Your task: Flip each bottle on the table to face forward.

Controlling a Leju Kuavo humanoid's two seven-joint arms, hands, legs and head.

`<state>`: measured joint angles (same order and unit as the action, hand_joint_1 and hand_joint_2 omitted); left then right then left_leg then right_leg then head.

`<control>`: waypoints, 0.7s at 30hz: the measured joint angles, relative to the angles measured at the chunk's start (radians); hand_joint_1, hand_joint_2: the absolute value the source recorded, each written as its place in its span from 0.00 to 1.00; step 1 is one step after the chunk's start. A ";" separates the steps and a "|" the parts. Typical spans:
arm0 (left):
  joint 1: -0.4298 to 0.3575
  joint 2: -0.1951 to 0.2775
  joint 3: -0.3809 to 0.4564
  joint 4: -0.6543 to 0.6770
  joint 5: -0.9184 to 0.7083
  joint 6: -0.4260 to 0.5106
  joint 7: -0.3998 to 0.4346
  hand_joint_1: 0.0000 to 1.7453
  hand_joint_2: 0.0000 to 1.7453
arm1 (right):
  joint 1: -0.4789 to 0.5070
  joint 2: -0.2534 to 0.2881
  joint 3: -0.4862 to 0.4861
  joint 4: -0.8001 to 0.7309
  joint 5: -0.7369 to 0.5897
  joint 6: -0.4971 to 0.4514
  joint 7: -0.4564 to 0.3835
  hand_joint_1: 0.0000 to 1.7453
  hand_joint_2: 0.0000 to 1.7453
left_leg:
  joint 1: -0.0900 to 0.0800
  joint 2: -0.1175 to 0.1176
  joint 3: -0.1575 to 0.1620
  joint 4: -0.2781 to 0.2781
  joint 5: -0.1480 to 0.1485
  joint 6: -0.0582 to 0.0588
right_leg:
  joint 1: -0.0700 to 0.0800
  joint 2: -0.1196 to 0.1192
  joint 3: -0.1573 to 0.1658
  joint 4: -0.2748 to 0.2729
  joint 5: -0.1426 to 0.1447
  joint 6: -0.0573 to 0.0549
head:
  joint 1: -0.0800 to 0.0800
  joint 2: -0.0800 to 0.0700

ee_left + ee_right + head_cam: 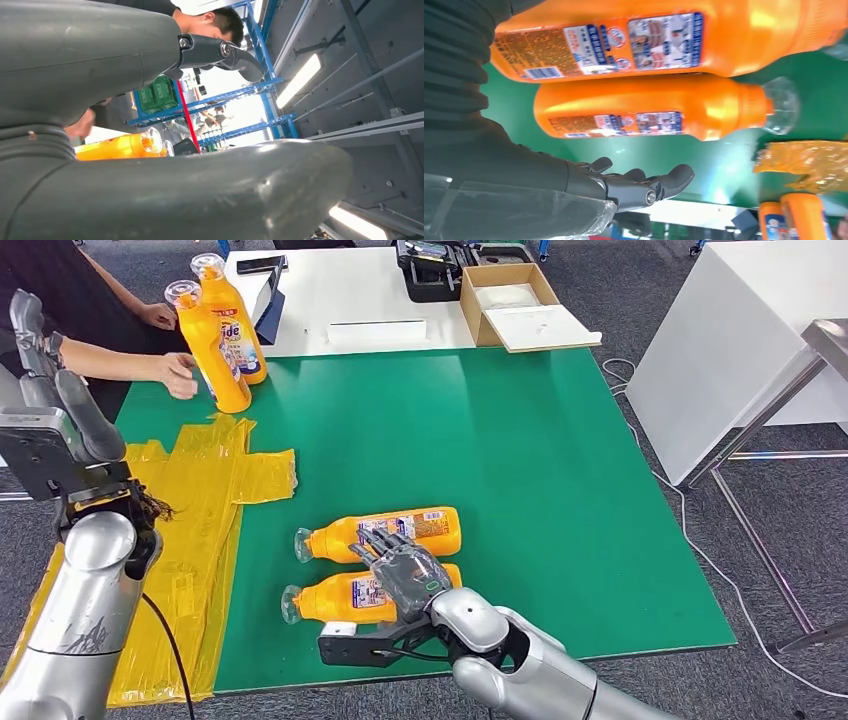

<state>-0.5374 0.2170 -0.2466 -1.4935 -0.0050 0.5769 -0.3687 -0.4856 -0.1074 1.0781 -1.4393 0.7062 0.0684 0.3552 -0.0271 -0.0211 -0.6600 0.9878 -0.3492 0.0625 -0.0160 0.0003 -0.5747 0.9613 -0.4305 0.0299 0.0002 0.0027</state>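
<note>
An open cardboard box (pixel 510 302) sits beyond the green mat (pixel 520 470) (yellow plastic sheeting (pixel 200 510) drapes its left edge).

The head view looks down from high over the green table (pixel 520 460). The right wrist view sits close behind the right hand (pixel 634 182), turned sideways, sharing the two lying bottles (pixel 664 112) with the head view (very near). The left wrist view faces upward toward ceiling lights (pixel 299 80).

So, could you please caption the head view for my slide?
Right hand hovers open over two lying orange bottles on the green mat.
</note>
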 joint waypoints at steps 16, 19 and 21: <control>0.029 0.011 0.015 -0.009 0.013 0.023 -0.002 0.00 0.00 | 0.015 -0.044 0.012 0.000 0.023 0.038 0.049 0.00 1.00 | 0.000 0.000 0.000 0.000 0.000 0.000 | 0.000 0.000 0.000 0.000 0.000 0.000 | 0.000 0.000; 0.051 0.014 0.031 -0.025 0.013 0.036 -0.003 0.00 0.00 | 0.027 -0.056 0.016 0.000 0.040 0.047 0.056 0.00 1.00 | 0.000 0.000 0.000 0.000 0.000 0.000 | 0.000 0.000 0.000 0.000 0.000 0.000 | 0.000 0.000; 0.070 0.018 0.046 -0.036 0.019 0.040 -0.004 0.00 0.00 | 0.038 -0.066 0.018 0.001 0.051 0.048 0.059 0.00 1.00 | 0.000 0.000 0.000 0.000 0.000 0.000 | 0.000 0.000 0.000 0.000 0.000 0.000 | 0.000 0.000</control>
<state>-0.4678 0.2353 -0.2005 -1.5295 0.0138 0.6168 -0.3730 -0.4480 -0.1737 1.0958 -1.4385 0.7575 0.1166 0.4143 -0.0271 -0.0210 -0.6601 0.9878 -0.3494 0.0624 -0.0161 0.0004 -0.5749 0.9613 -0.4306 0.0298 0.0002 0.0027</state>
